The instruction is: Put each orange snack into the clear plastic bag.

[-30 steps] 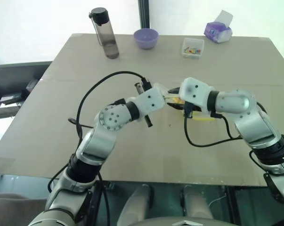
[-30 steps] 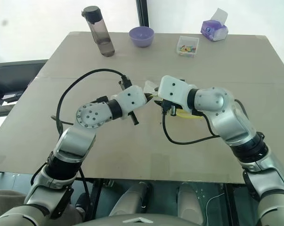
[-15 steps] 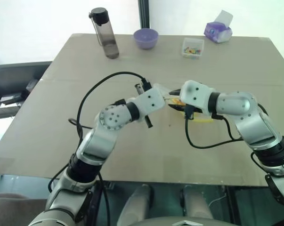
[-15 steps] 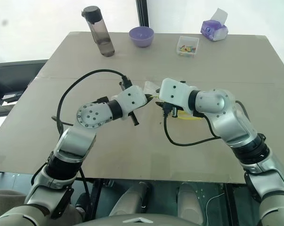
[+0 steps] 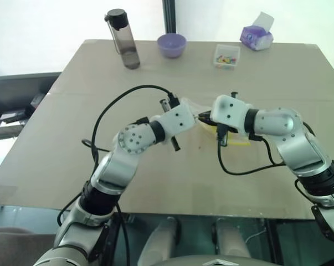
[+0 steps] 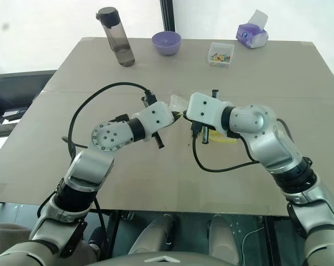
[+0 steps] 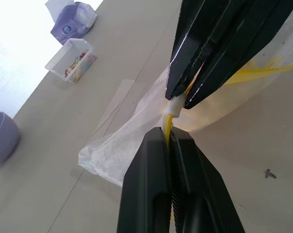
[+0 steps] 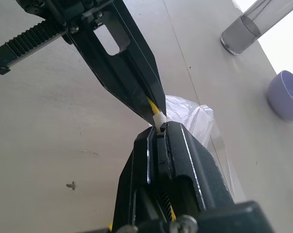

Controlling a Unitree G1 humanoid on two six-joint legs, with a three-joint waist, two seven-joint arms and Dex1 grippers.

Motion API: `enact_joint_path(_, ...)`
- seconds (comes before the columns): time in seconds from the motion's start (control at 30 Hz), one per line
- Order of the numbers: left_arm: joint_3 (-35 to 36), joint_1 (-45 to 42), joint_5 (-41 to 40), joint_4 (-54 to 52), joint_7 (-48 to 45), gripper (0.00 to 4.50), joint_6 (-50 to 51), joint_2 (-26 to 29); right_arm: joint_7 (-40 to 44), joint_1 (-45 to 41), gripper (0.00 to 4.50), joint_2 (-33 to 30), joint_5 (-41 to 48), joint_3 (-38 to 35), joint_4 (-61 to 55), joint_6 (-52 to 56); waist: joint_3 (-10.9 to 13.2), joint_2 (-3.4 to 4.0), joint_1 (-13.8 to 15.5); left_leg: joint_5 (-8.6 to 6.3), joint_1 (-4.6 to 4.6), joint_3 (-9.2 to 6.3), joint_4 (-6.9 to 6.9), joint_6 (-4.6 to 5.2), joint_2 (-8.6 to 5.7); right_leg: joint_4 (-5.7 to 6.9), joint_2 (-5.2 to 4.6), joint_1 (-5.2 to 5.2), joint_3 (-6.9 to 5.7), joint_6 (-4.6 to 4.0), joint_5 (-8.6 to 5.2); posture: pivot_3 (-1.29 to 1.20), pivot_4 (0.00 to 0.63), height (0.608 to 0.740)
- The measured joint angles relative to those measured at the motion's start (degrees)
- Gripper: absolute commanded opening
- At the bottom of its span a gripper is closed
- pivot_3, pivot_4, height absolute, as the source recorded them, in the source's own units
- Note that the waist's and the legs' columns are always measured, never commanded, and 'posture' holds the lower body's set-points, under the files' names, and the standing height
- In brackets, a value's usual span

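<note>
**Left wrist view: both grippers pinched on the bag's zip strip**

Left wrist view showed the left gripper [image 7: 169, 138] with its two black fingers pressed together on the yellow strip [image 7: 166, 127] of the clear plastic bag [image 7: 118, 145], and the right gripper [image 7: 181, 101] meeting it tip to tip, closed on the small white slider [image 7: 176, 104] at the same spot. One hand seemed to anchor the strip while the other took the slider, a hold that suits running the zip along the bag's edge; whether to open or shut it could not be told.

From the head camera the bag [image 6: 176, 103] lay near the middle of the desk [image 6: 299, 72], mostly hidden behind the two wrists, with its yellow edge [image 5: 240, 142] poking out under the right arm. No orange snack could be made out; whether one sat inside the bag could not be told, though a yellowish tint showed through the film in the left wrist view.

Along the far edge of the desk, well apart from the bag, stood a smoky water bottle [image 5: 123, 37], a purple bowl [image 5: 171, 45], a small clear box of coloured bits [image 5: 227, 56] and a purple tissue pack [image 5: 257, 34], left out of the way of the arms
</note>
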Motion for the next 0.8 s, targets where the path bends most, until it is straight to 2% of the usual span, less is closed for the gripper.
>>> enact_joint_path(0.3, -0.5, 0.6, -0.1, 0.0, -0.2, 0.0, -1.8, 2.2, -0.1, 2.6, 0.08, -1.5, 0.2, -0.7, -1.7, 0.0, 0.0, 0.0, 0.0, 0.0, 0.0, -0.01, 0.0, 0.0, 0.0, 0.0, 0.0, 0.0, 0.01, 0.0, 0.0, 0.0, 0.15, 0.739)
enact_joint_path(0.53, -0.4, 2.2, -0.7, 1.0, -0.1, 0.0, -5.1, 5.1, -1.0, 8.5, 0.08, -5.9, 1.3, -5.1, -4.4, 1.8, 0.0, 0.0, 0.1, 0.0, 0.0, 0.01, 0.0, 0.0, 0.0, 0.03, 0.0, -0.01, 0.02, 0.0, 0.0, 0.0, 0.15, 0.739)
enact_joint_path(0.63, 1.9, 2.7, -0.6, 3.2, 0.4, 0.0, -5.2, 6.9, -1.5, 11.0, 0.08, -8.8, 1.0, -8.9, -4.3, 3.9, 0.0, 0.0, 0.1, 0.0, 0.01, 0.02, 0.0, 0.01, 0.0, 0.05, 0.0, -0.01, 0.03, 0.0, 0.0, 0.0, 0.15, 0.739)
enact_joint_path(0.8, 3.2, 2.8, -0.6, 4.7, 0.8, 0.0, -5.6, 7.1, -1.7, 13.8, 0.08, -11.8, 0.8, -12.6, -4.3, 4.3, 0.0, 0.0, 0.2, 0.0, 0.0, 0.04, 0.0, 0.01, 0.0, 0.04, -0.01, -0.01, 0.04, 0.0, 0.0, 0.0, 0.15, 0.739)
